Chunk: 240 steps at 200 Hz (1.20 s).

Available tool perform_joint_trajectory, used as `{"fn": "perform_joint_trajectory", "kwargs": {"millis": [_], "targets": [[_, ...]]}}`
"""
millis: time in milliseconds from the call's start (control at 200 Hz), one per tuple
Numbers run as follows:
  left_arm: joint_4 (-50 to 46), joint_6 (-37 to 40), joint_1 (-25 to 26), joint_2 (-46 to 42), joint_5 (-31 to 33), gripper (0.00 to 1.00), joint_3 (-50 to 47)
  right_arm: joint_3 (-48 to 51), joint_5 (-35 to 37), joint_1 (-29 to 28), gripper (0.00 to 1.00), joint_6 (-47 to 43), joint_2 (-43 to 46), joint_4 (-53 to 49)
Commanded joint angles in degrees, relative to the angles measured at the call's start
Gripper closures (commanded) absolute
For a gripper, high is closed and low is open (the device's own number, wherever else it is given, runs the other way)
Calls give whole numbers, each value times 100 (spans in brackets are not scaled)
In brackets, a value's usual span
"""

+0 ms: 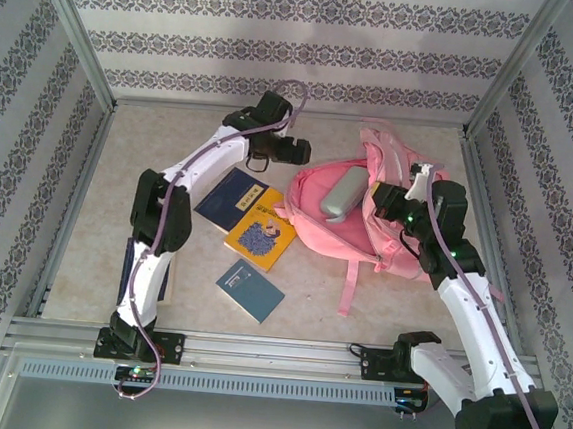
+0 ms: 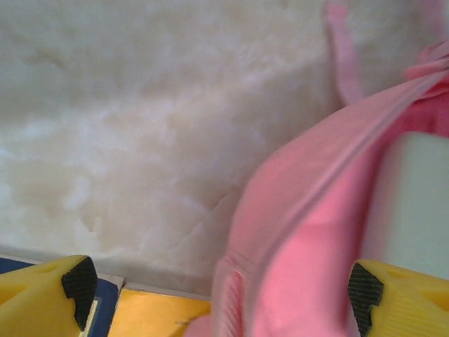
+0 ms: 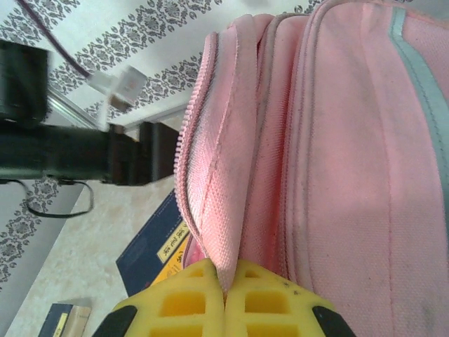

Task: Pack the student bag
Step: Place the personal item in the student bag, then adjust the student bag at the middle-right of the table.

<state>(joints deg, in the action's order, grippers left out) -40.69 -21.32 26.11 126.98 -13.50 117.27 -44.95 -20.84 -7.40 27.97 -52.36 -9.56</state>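
Student bag (image 1: pixel 390 239): pink, on surface right of centre, mouth open, grey pencil case (image 1: pixel 344 192) inside.
Right fingers (image 3: pixel 235 302): clamped on bag's zipper edge.
Left fingers (image 1: pixel 297 155): spread wide beside bag's mouth.
4 books left of bag: two navy books (image 1: pixel 230 195), yellow book (image 1: pixel 261 237), blue book (image 1: pixel 250 292).

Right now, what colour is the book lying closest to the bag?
Yellow book with a blue patterned patch; clearest in the top view.

White arms (image 1: pixel 211 158), black joints (image 1: pixel 149 203), yellow fingers (image 3: pixel 210 281), purple cables (image 1: pixel 168 234).
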Motion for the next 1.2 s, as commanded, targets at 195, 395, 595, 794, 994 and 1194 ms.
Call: {"fn": "perform_joint_trajectory", "kwargs": {"millis": [195,395,595,794,994,1194], "targets": [[166,-743,200,717,-1602,24,-199,212,586,-9,100,-75,77,-121],[735,-1059,237,587,-2117,82,-595,48,1049,-38,100,-275,-129,-491],[2678,-2258,94,-550,-2157,100,-2348,-389,1957,-198,100,-567,-611,-1280],[4554,-3491,181,-1595,-2273,100,-3751,-818,2294,-866,86,-1048,-1031,-1847],[4743,-3588,752,-1997,-1926,100,-4078,-1555,2671,-1706,62,-1476,-1883,-2344],[4657,-3501,1023,-2173,-1708,100,-4189,-2563,3221,-2399,54,-2032,-2929,-3005]]}}
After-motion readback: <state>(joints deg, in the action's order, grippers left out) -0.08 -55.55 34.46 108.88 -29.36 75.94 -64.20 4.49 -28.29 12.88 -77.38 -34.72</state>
